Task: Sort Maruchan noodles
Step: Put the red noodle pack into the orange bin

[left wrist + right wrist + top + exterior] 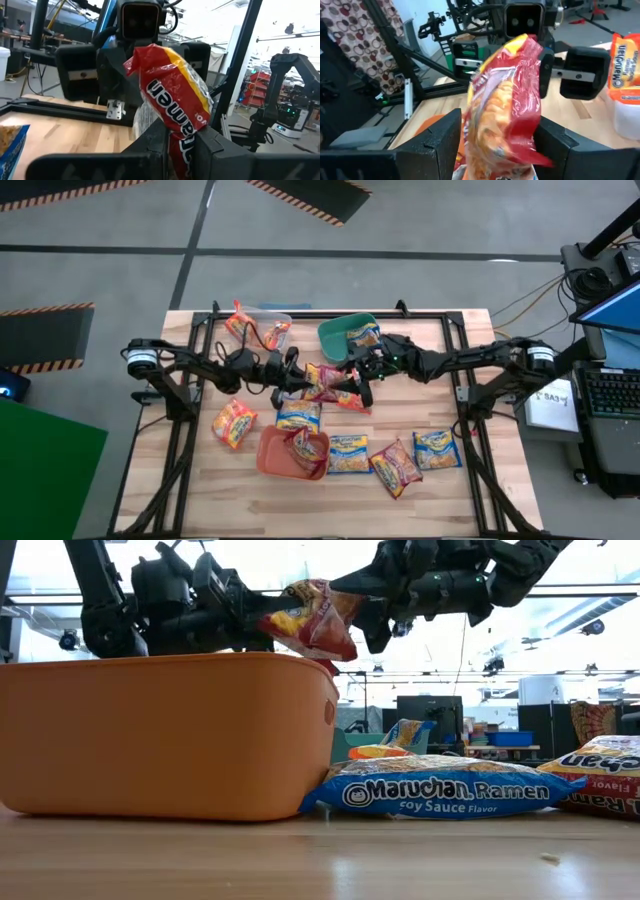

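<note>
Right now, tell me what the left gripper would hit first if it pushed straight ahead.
Most likely the right gripper: the left gripper faces it, holding the red packet; depth is unclear.
</note>
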Action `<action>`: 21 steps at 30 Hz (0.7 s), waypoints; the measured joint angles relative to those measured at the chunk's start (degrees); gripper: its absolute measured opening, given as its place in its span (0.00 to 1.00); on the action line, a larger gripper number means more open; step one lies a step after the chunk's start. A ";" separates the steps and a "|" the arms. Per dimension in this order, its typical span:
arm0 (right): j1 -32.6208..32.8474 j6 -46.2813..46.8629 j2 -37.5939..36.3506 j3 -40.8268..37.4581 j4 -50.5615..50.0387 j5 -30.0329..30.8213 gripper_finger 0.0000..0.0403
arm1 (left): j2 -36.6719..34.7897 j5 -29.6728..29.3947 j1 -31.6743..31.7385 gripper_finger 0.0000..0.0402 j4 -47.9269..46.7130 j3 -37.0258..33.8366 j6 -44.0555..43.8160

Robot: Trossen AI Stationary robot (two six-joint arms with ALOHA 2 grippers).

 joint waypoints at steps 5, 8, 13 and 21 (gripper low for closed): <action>0.00 0.19 1.96 1.42 1.22 0.43 0.44 | 0.00 0.07 -0.01 0.07 -0.05 0.79 0.07; 0.00 -0.23 2.01 1.66 1.11 0.46 0.35 | 0.00 0.09 -0.01 0.07 -0.03 0.75 0.07; 0.00 -0.31 1.71 1.74 1.12 0.64 0.16 | 0.00 0.15 -0.01 0.07 -0.03 0.72 -0.04; 0.00 -0.49 1.66 1.75 1.06 0.53 0.06 | 0.00 0.16 -0.01 0.09 -0.04 0.77 -0.77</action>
